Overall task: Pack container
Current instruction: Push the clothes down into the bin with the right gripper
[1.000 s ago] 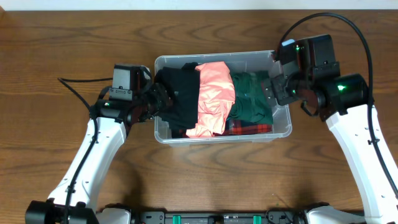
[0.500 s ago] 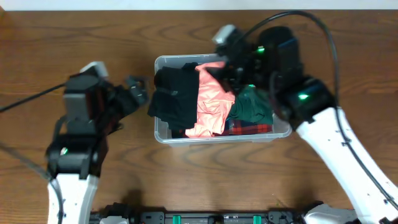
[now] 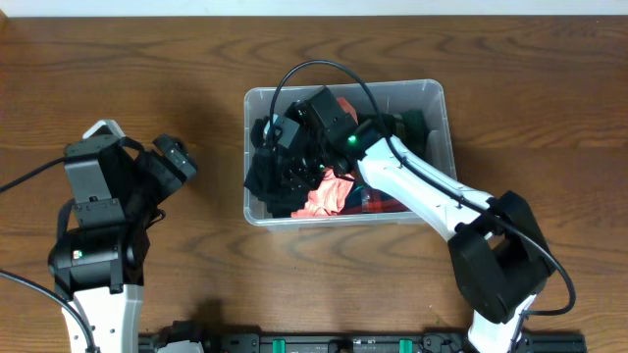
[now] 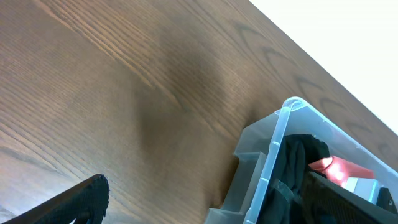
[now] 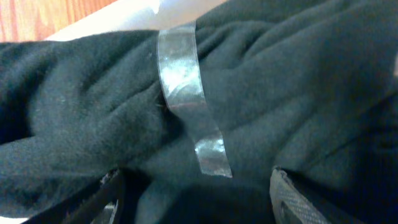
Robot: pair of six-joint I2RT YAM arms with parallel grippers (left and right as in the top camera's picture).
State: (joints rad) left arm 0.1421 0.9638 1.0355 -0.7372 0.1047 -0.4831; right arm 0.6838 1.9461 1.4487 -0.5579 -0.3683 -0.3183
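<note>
The clear container [image 3: 412, 85] stands mid-table, filled with clothes: a black garment [image 3: 263, 191] at its left end, an orange cloth [image 3: 329, 191], a dark green garment [image 3: 417, 123] and a bit of red plaid [image 3: 378, 204]. My right gripper [image 3: 283, 165] reaches down into the container's left part. In the right wrist view its fingers [image 5: 298, 199] stand wide apart, pressed into the black garment [image 5: 93, 106], which fills the gap. My left gripper [image 3: 180, 162] hangs open over bare table left of the container [image 4: 277, 143], holding nothing.
A shiny clear strip [image 5: 186, 93] crosses the black garment in the right wrist view. The right arm's cable [image 3: 294, 74] loops over the container's back rim. Brown wooden table [image 3: 118, 59] lies all round the container.
My left gripper opened and drew back leftwards, away from the container. My right arm swung from the container's right end across to its left part, down onto the black garment.
</note>
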